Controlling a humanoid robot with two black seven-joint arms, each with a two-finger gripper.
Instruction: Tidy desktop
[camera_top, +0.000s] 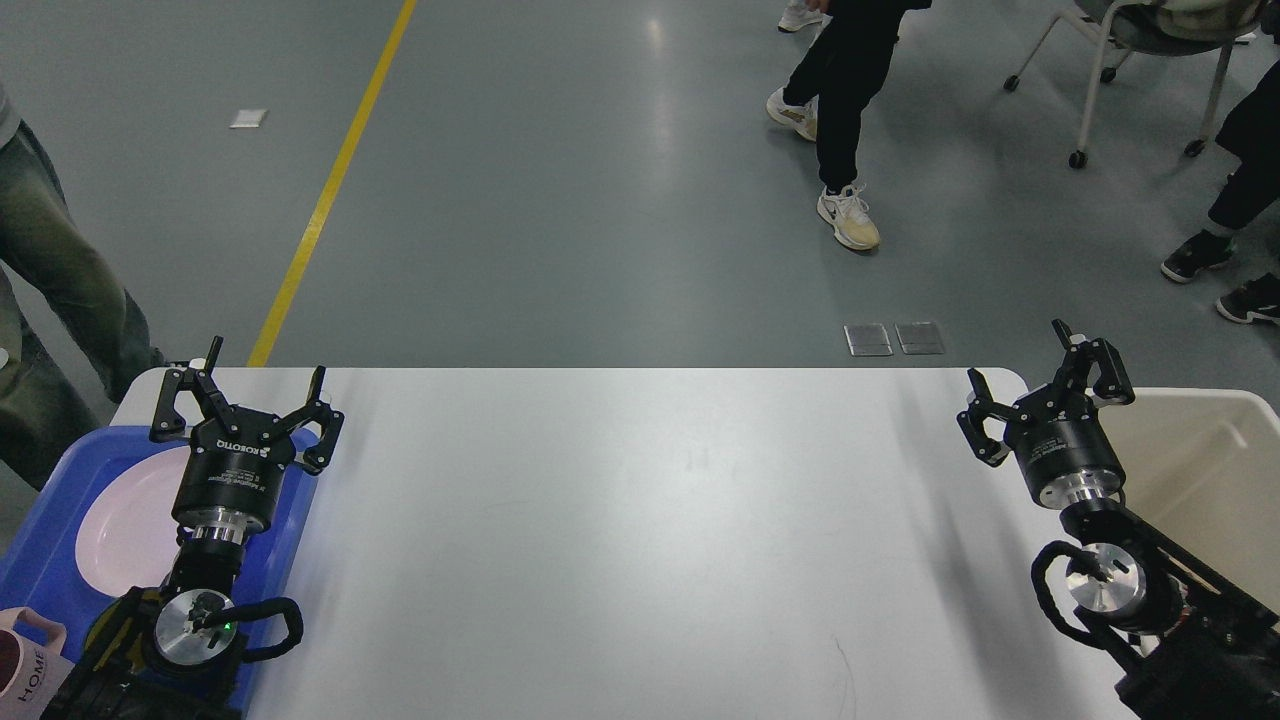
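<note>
The white counter (640, 540) fills the middle, with a blue tray (60, 500) holding a pink plate (125, 520) at its left end and a beige bin (1200, 450) at its right. The left end effector (246, 395) hangs released over the tray's edge; the right end effector (1040, 385) is spread wide, holding nothing, beside the bin.

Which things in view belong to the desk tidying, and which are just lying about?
Job:
- large white matte desktop
- blue plastic tray holding a pale pink round plate
- pink mug marked HOME
- beige plastic bin
- left gripper and right gripper, both open

Lying about:
- yellow floor line
- wheeled chair
</note>
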